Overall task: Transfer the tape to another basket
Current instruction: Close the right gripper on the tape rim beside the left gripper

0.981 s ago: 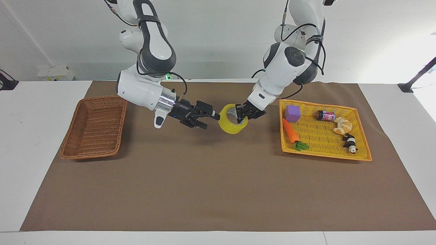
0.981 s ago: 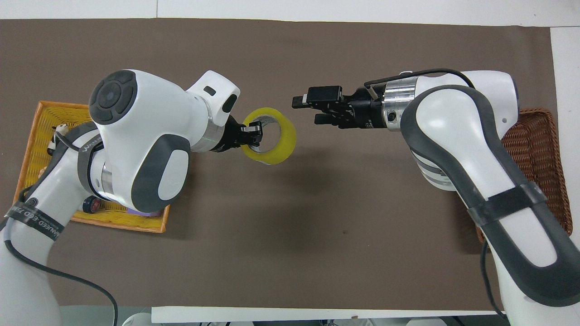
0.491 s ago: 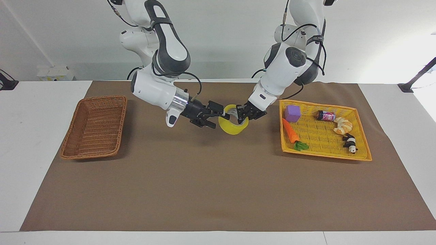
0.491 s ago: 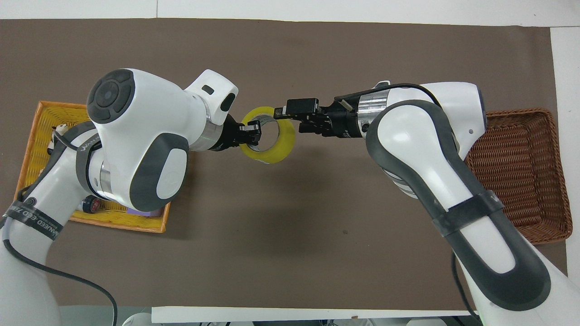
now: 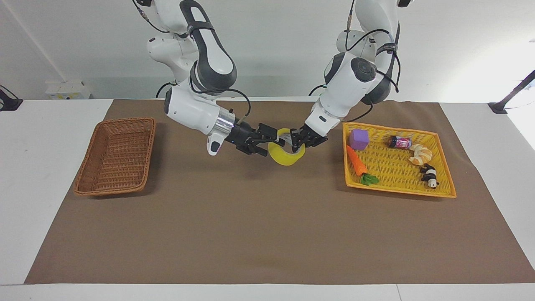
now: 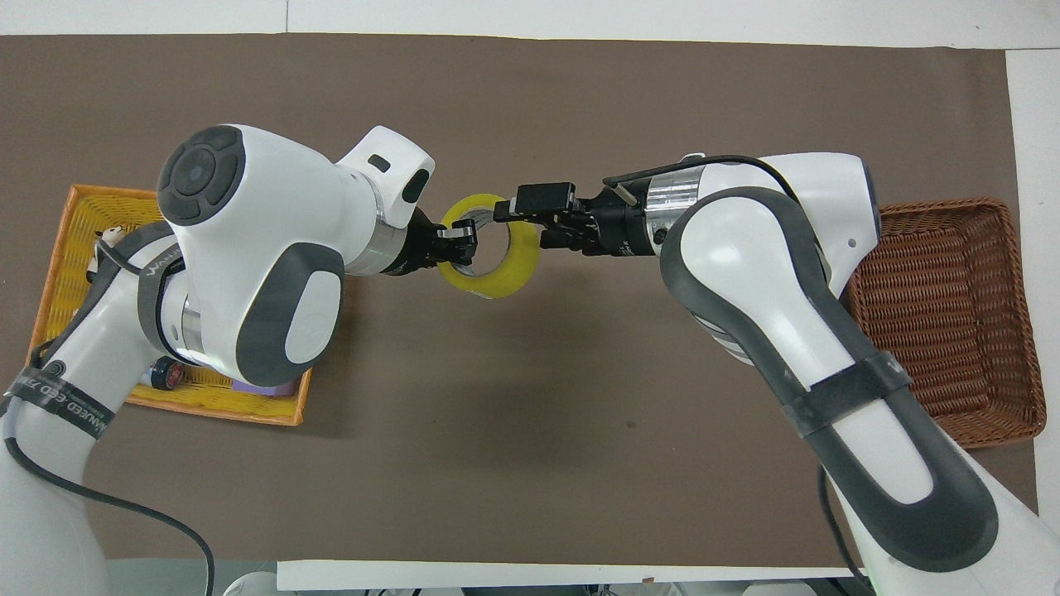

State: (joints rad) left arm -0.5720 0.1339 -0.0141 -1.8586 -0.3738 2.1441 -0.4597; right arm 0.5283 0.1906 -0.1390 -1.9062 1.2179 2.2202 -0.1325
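Observation:
The tape (image 5: pixel 285 157) (image 6: pixel 507 278), a yellow ring with a pale core, hangs in the air over the middle of the brown mat. My left gripper (image 5: pixel 296 142) (image 6: pixel 465 244) is shut on its wall at the side toward the yellow tray. My right gripper (image 5: pixel 271 144) (image 6: pixel 522 225) is open at the ring's other side, one finger reaching over the rim and the other outside the wall. The brown wicker basket (image 5: pixel 146 154) (image 6: pixel 1006 331) stands at the right arm's end of the table with nothing showing in it.
A shallow yellow tray (image 5: pixel 393 190) (image 6: pixel 62 248) at the left arm's end holds a purple cube (image 5: pixel 359 139), a carrot (image 5: pixel 357 163), a small can (image 5: pixel 400 142), a croissant (image 5: pixel 420 154) and a toy panda (image 5: pixel 429 175).
My right gripper has travelled from beside the tape up to it, and its open fingers now straddle the ring's wall. The left gripper has kept hold of the tape nearly still.

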